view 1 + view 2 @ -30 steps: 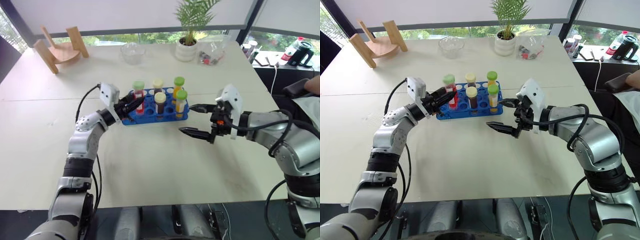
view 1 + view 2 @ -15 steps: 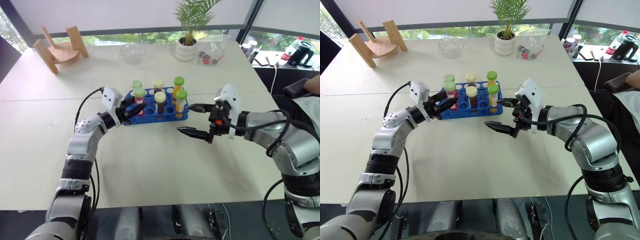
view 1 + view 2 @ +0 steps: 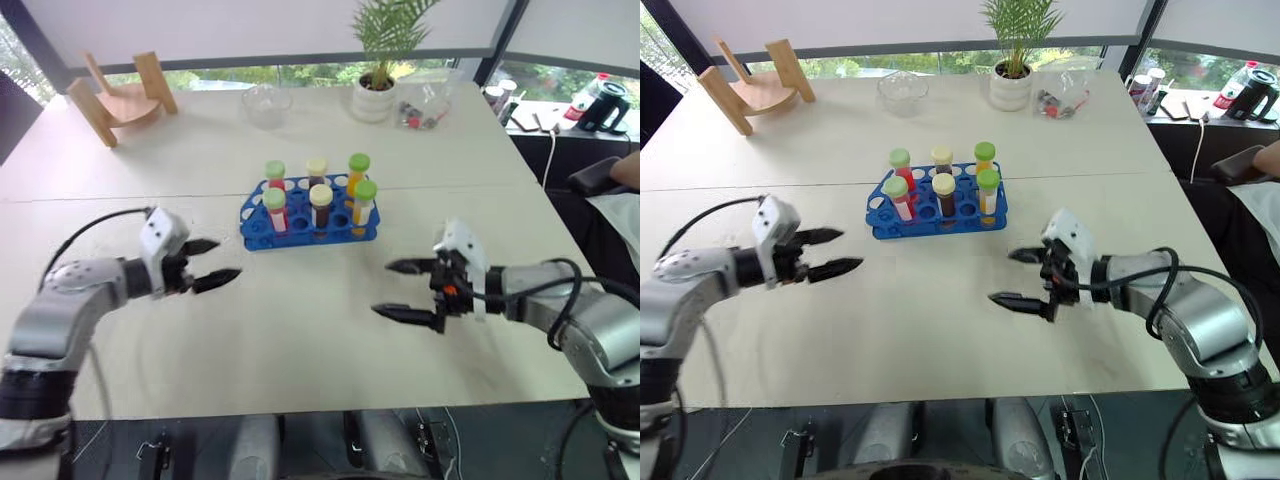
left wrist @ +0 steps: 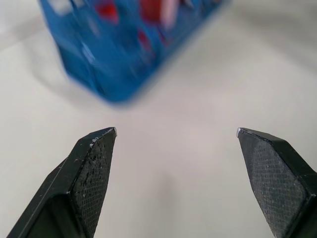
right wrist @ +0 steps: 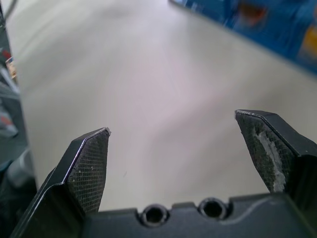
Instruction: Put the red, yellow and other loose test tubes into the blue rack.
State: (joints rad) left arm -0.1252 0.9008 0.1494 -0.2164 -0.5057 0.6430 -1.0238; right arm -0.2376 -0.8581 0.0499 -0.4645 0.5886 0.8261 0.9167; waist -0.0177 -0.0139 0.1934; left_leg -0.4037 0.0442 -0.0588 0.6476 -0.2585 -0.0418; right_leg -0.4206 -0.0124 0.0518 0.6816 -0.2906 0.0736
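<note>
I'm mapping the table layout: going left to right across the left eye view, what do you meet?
Wooden stand → left gripper → glass bowl → blue rack → potted plant → right gripper → kettle.

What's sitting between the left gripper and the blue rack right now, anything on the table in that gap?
Nothing visible. The left gripper hangs open and empty over bare table, to the rack's left. The stretch between it and the blue rack holds no object. The right gripper, also open, is off on the rack's other side.
</note>
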